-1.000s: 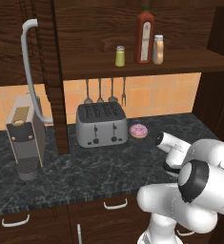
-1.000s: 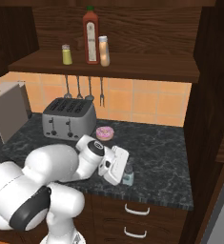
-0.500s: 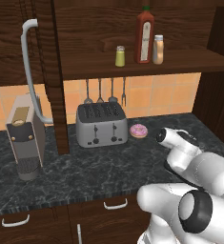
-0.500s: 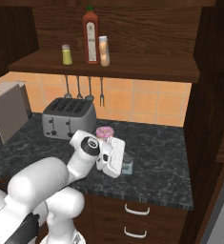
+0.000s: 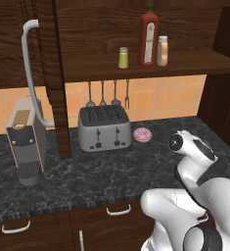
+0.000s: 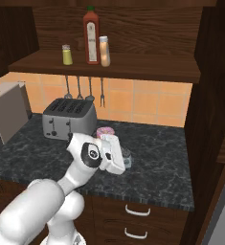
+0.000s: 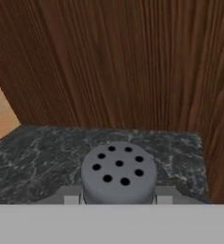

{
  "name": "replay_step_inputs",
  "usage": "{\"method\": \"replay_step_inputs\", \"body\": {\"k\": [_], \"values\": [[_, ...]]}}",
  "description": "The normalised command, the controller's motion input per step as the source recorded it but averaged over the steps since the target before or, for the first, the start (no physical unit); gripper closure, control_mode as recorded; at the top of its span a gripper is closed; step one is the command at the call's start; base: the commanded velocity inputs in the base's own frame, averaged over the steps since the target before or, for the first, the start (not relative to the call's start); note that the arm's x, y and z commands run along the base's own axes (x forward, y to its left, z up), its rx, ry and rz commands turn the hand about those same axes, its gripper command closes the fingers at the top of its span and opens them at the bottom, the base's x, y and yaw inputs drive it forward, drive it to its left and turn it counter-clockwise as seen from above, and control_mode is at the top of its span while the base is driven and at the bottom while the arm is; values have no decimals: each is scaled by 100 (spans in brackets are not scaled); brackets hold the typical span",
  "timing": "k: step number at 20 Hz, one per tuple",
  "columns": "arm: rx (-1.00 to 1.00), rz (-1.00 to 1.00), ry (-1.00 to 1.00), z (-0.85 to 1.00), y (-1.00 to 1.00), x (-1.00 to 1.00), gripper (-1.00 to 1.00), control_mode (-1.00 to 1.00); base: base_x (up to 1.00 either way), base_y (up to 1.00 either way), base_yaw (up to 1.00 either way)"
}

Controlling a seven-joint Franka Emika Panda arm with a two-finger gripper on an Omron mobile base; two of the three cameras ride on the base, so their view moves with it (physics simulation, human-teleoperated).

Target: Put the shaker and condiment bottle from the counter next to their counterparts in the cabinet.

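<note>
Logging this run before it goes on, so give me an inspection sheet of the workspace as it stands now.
Surface: dark marbled counter.
Job's things: condiment bottle on the cabinet shelf beside the red bottle; yellow-green shaker left of it; shaker low over the counter.
Clutter: toaster, doughnut, coffee machine.
Grippers: pincer shut on the shaker.
Cables: nothing seen.
Surroundings: orange tiles, hanging utensils, drawers below.

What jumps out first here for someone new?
The white arm bent low over the dark marble counter, its pincer shut on the shaker, whose grey holed top sits close in the hand view. On the cabinet shelf above stand the tall red sauce bottle, an orange condiment bottle and a yellow-green shaker; a toaster and pink doughnut sit below.
</note>
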Motion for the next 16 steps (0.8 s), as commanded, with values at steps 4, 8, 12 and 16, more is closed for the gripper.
{"method": "replay_step_inputs", "body": {"k": [4, 8, 12, 16], "values": [[-4, 26, -14, 41, 11, -18, 100, -100, 0, 0, 0], [-5, 25, -17, 49, 22, -21, 100, -100, 0, 0, 0], [-4, 29, -11, 30, 50, -23, 100, -100, 0, 0, 0], [-6, 25, -12, 24, 69, -35, 100, -100, 0, 0, 0]]}}
